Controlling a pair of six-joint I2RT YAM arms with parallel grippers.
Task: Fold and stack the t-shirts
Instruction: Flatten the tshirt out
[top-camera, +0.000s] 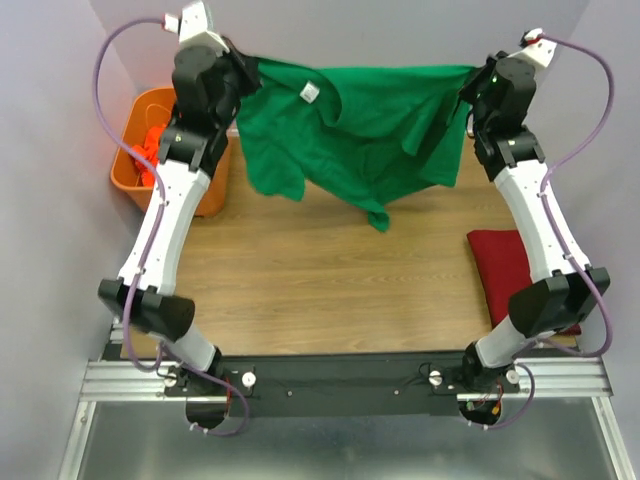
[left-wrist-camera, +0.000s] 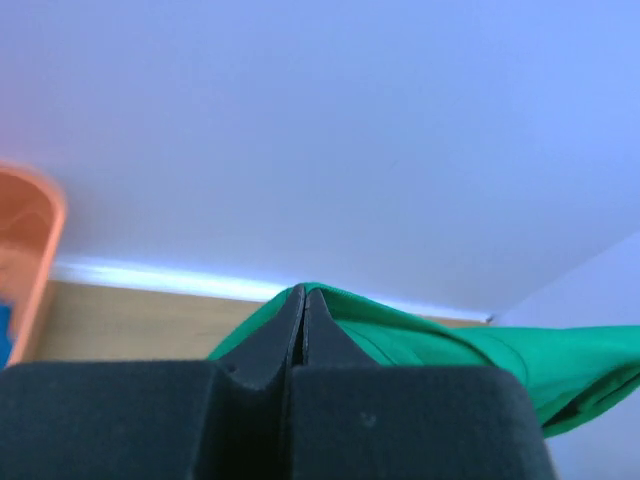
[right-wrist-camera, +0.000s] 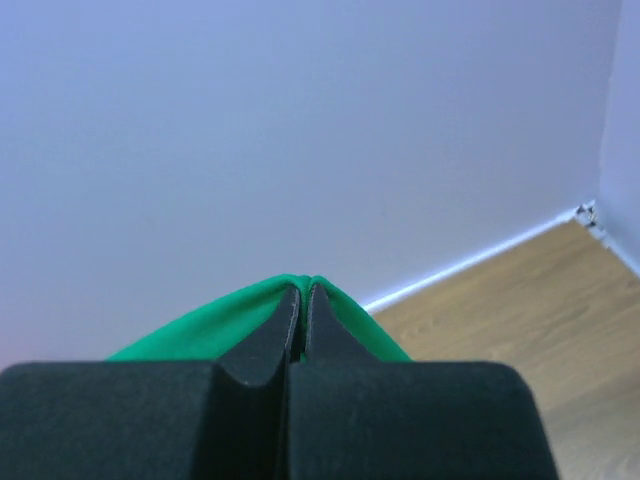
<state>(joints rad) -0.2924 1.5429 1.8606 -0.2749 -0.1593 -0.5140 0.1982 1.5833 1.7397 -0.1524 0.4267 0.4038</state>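
The bright green t-shirt (top-camera: 350, 125) hangs stretched between both grippers above the far part of the table, its lower edge drooping toward the wood. My left gripper (top-camera: 245, 75) is shut on its left edge; green cloth (left-wrist-camera: 420, 345) shows round the closed jaws (left-wrist-camera: 303, 292). My right gripper (top-camera: 470, 88) is shut on its right edge; green cloth (right-wrist-camera: 200, 325) wraps the closed jaws (right-wrist-camera: 303, 285). A folded dark red t-shirt (top-camera: 500, 265) lies on the table at the right, partly under the right arm. A bright red t-shirt (top-camera: 150, 150) lies in the basket.
The rigid orange plastic basket (top-camera: 130, 175) stands at the table's far left, behind the left arm; its rim shows in the left wrist view (left-wrist-camera: 30, 240). Pale walls close the back and both sides. The wooden table (top-camera: 320, 280) lies below the hanging shirt.
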